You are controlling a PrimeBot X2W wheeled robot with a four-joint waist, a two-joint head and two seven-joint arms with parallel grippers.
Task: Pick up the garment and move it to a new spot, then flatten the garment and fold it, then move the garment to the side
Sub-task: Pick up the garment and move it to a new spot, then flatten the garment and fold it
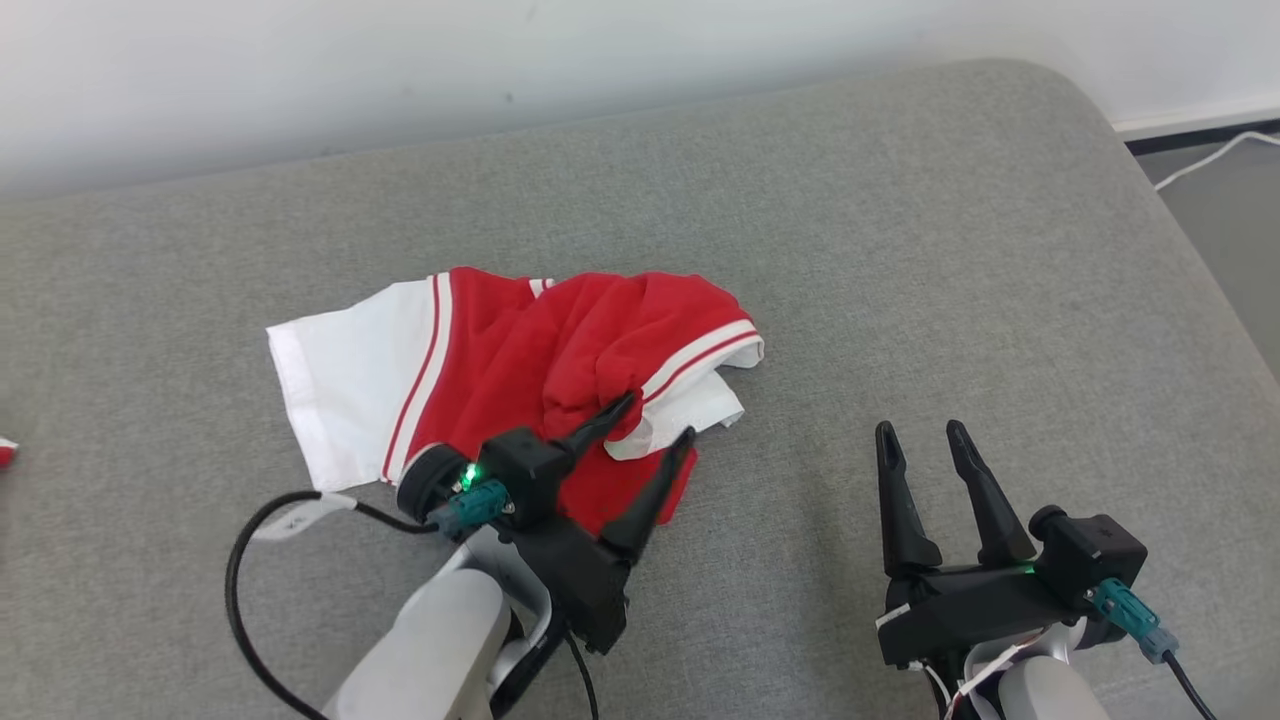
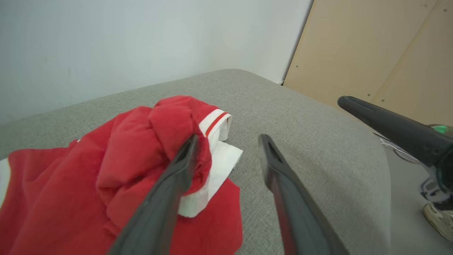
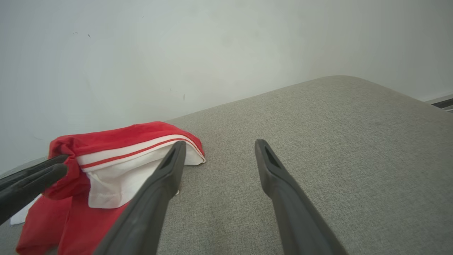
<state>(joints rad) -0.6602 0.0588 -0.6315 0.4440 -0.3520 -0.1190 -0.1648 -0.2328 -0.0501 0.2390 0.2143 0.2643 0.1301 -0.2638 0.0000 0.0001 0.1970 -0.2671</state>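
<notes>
Left tool [image 1: 659, 415] stood wide at the near edge of the red-and-white garment [image 1: 500, 350], touching a red fold, right tool [image 1: 920, 427] wide and empty to the garment's right, garment lay crumpled on grey cushion [image 1: 900, 250].

no readable text, no labels

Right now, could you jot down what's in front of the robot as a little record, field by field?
surface: grey cushion, pale wall behind it
garment: red and white, crumpled, lying left of centre
left gripper: open, at the garment's near right edge, one finger against the bunched red cloth
right gripper: open, over bare cushion, apart from the garment
flattening and folding: not yet done
</notes>
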